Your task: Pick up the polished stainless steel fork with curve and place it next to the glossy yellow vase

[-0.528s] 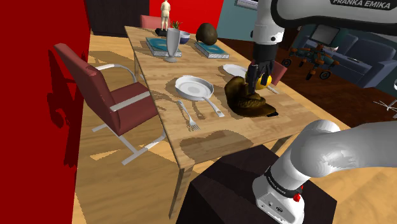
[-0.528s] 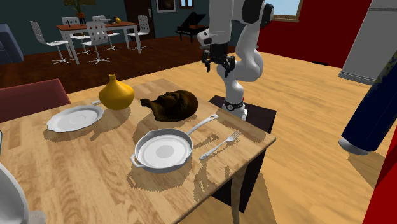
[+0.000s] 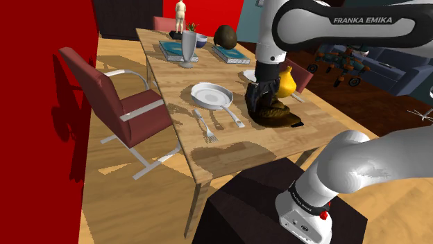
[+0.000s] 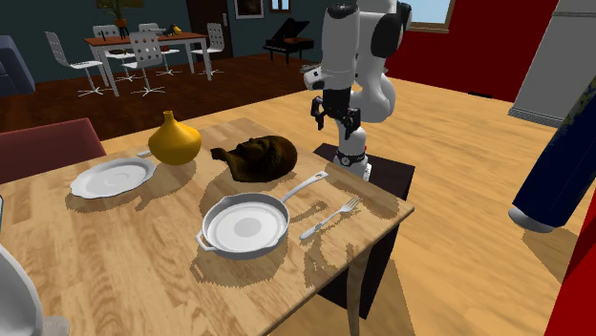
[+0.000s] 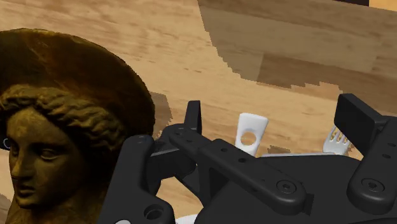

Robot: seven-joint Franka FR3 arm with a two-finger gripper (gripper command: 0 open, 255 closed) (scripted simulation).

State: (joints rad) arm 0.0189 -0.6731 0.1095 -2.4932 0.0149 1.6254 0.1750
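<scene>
Fork (image 3: 205, 128) lies untouched mid-frame; gripper (image 3: 262, 96), fingers wide and empty, has dropped lower beside the bust (image 3: 277, 114), beginning its approach.

White arm (image 3: 375, 163), dark joints, black 2-finger tool (image 4: 336, 124)

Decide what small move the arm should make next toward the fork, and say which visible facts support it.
Probably slide the gripper sideways, toward the shoulder view's left, until it is above the fork. Its fingers stand apart and hold nothing, it hangs beside the brown bust, and the pan handle lies between it and the fork, so it should keep its height while crossing.
</scene>
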